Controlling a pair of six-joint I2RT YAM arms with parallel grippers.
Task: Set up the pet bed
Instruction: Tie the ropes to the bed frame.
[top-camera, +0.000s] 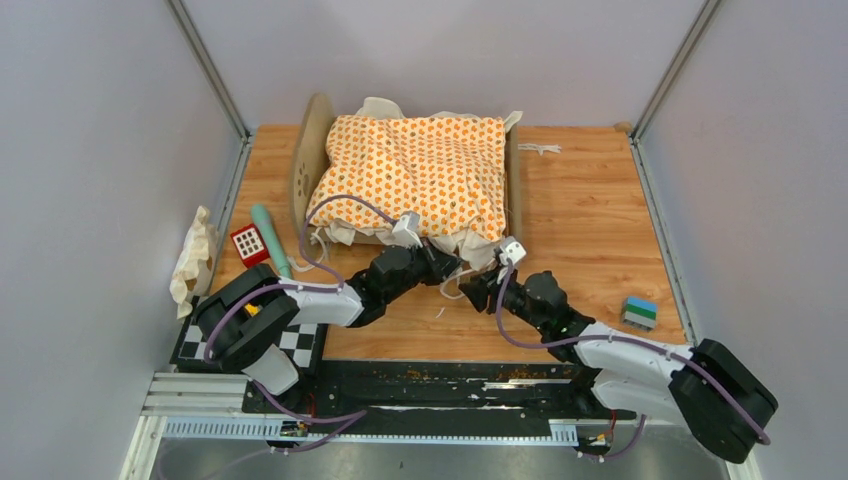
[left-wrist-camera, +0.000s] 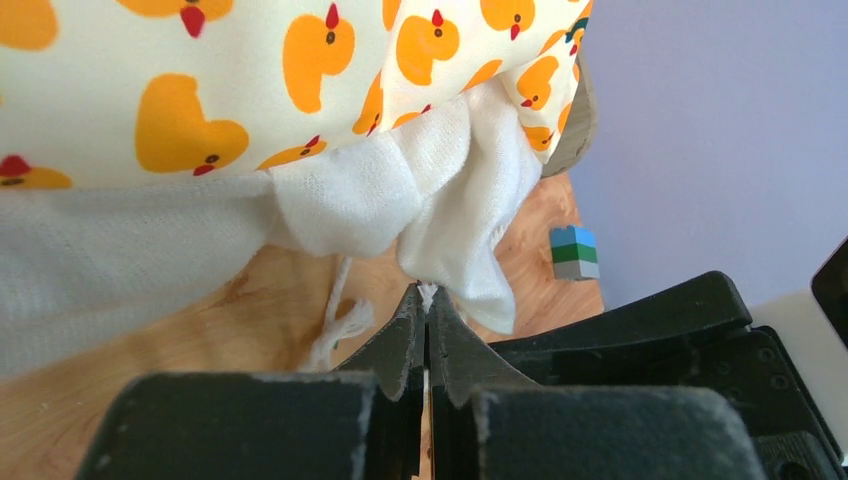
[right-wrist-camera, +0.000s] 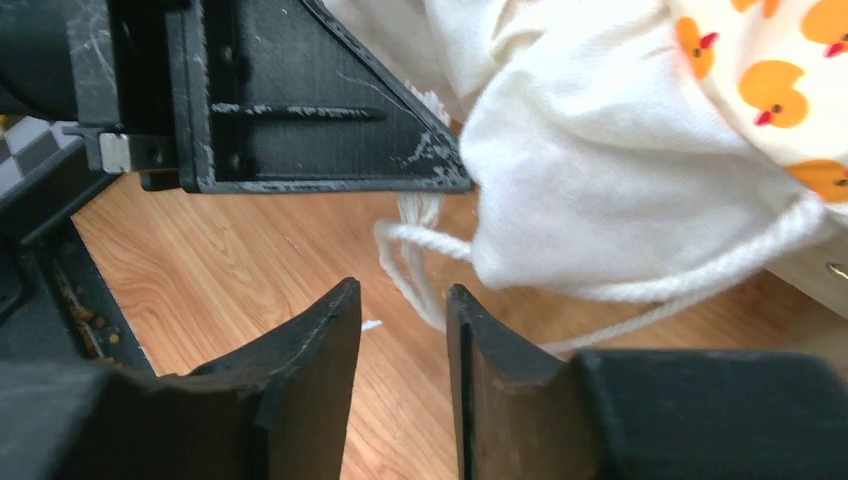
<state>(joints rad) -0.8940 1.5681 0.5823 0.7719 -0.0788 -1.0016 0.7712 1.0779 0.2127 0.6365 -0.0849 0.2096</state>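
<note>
Pet bed (top-camera: 316, 150): duck-print cushion (top-camera: 415, 170) on top; left gripper (left-wrist-camera: 427, 300) pinching its white edge; right gripper (right-wrist-camera: 403, 295) parted, empty.

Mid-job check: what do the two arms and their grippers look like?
The left arm and right arm are black with white shell sections, each trailed by a purple cable. White camera blocks sit at the wrists. The left gripper and right gripper have black tapered fingers with pale scuffs.

The small light-wood pet bed (top-camera: 303, 165) with rounded end boards is standing upright at the far middle of the wooden tabletop (top-camera: 590, 220), carrying an orange-patterned cushion (top-camera: 410, 165).
</note>
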